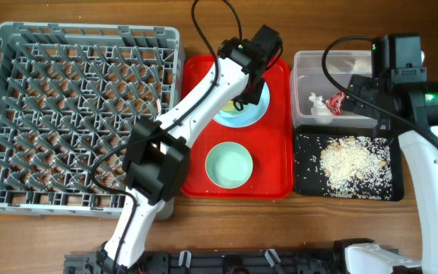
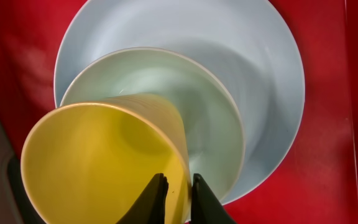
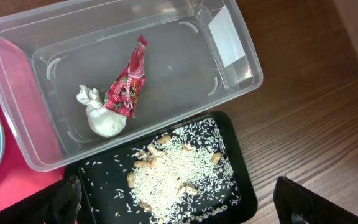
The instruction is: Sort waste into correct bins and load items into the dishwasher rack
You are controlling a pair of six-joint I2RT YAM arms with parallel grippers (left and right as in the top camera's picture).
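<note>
Left gripper (image 2: 178,186) clamped on yellow cup (image 2: 98,162) rim; right gripper (image 3: 185,205) spread wide, holding nothing.
Cup wall sits between the left fingers, cup tilted above the pale green bowl (image 2: 210,112), which rests on the light blue plate (image 2: 253,62) just ahead. Under the right gripper is the black tray (image 3: 104,180) with rice scraps (image 3: 179,168). Beyond it is the clear tub (image 3: 241,68), red wrapper (image 3: 128,87) touching tissue (image 3: 101,115) inside. Dishwasher rack (image 1: 74,114) is well off to the left gripper's left.

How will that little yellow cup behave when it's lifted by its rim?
Probably light: the yellow cup looks small and thin-walled. Its glossy wall may slip in the left gripper, which pinches only one side. Round and tapered, it would likely roll if dropped.
</note>
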